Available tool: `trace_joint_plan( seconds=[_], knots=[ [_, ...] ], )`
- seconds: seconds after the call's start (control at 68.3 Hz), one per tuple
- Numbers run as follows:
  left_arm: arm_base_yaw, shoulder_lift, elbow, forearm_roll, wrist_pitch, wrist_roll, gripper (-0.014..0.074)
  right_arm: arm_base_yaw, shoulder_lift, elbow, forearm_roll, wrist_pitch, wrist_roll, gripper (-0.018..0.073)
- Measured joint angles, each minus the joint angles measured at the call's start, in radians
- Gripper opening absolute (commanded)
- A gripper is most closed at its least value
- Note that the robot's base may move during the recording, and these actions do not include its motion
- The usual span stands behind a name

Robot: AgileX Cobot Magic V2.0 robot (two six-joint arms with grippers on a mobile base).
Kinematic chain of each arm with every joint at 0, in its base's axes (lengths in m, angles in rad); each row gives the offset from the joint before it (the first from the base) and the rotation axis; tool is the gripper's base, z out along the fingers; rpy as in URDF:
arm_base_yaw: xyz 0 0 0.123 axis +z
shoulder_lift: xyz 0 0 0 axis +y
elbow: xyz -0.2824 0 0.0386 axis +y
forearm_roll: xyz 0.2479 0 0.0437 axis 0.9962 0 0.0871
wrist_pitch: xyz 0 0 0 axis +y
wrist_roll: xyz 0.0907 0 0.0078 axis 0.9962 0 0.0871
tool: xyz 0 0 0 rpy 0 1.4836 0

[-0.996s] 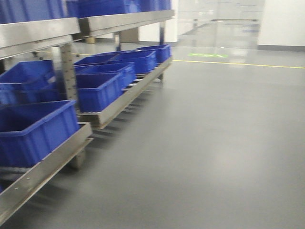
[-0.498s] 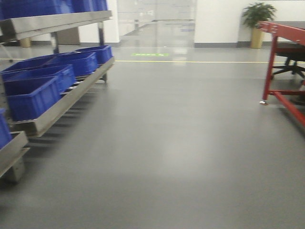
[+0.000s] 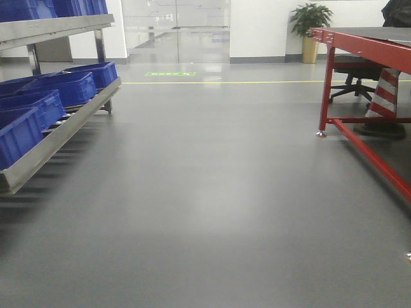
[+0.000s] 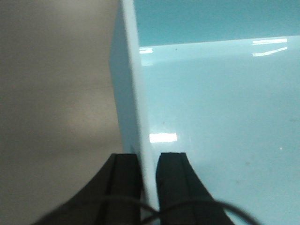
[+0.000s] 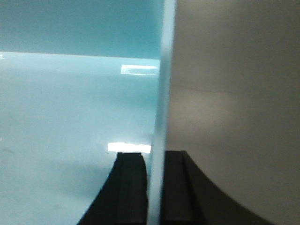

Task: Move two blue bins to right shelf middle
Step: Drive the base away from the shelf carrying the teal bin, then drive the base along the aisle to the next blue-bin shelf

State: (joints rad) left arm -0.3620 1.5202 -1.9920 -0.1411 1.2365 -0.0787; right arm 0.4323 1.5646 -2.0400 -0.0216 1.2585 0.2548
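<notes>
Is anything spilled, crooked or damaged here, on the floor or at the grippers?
Nothing stands out. The floor shows no spill, the blue bins sit in a row on the shelf, and the left gripper and right gripper each pinch a wall of the held bin.

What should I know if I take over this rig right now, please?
Left gripper: shut on one side wall of a blue bin.
Right gripper: shut on the opposite wall.
Front camera: shelf with more bins at left, red table at right, floor ahead.
Done: one bin gripped by both arms.
Left: set it on the right shelf's middle level. I cannot tell whether this is the first or second bin.
</notes>
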Motion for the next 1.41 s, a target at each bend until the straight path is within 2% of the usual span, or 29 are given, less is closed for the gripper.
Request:
trace_joint_plan(
  seconds=[1.405],
  knots=[
    [0.000,0.000,0.000,0.000,0.000,0.000,-0.0111,0.000,0.000,0.000,0.000,0.000,0.000,-0.0153]
  ],
)
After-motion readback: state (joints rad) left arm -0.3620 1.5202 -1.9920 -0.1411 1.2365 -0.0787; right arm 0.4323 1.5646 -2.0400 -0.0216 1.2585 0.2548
